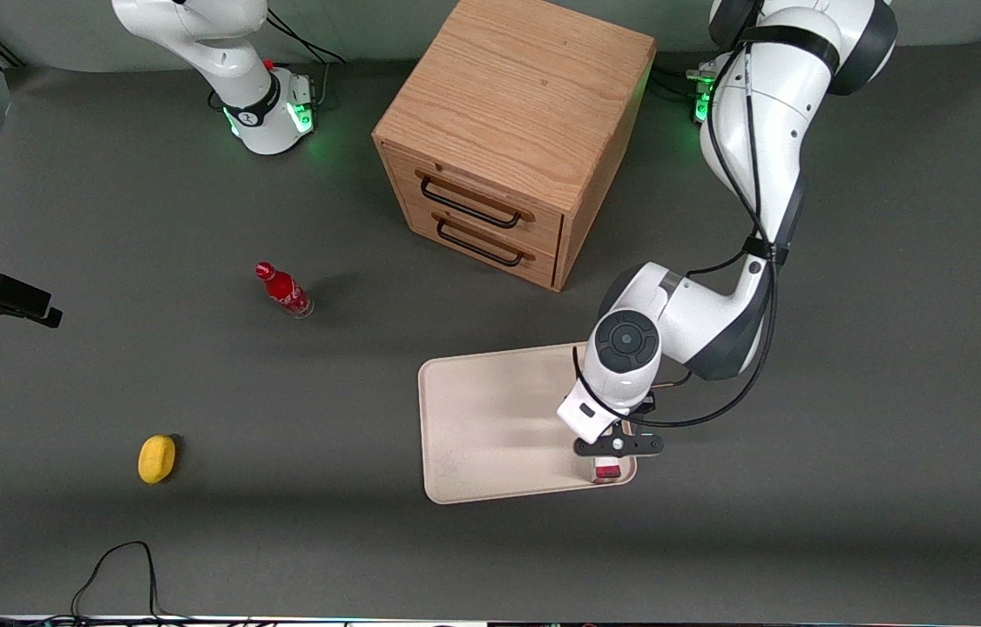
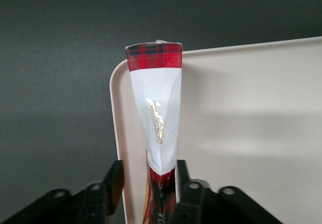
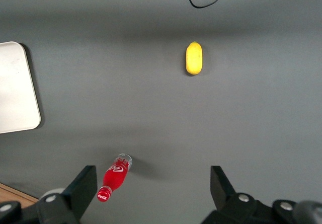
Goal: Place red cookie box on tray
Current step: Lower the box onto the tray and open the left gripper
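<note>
red cookie box (image 2: 155, 113) let go between the opening fingers of the left gripper (image 1: 618, 448), over the tray (image 1: 490, 418) right at its corner nearest the front camera on the working arm's side; risk: let go here, the long box could tip off onto the table (image 1: 804, 522)

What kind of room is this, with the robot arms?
Probably a robot test lab. A dark grey table holds a wooden drawer cabinet, a tray, a small red bottle and a yellow lemon-like thing. The gripper, above the tray's edge, has let go of the red cookie box.
</note>
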Motion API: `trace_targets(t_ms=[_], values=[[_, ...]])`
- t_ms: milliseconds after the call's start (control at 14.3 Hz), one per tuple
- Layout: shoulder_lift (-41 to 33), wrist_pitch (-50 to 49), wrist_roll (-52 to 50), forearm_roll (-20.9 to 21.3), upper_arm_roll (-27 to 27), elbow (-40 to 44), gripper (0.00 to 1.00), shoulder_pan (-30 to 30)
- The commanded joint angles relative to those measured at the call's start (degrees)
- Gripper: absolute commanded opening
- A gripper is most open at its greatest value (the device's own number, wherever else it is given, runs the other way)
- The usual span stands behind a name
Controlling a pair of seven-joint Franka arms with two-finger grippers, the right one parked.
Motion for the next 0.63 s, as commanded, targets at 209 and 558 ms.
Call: trace_targets(t_ms=[209,558], values=[[-8.7,-1.8,-0.1,0.4,2.0,-3.5,1.00,1.3],[-27.3,-11.0,3.5,-0.6,3.9,-14.6,1.00,7.2]])
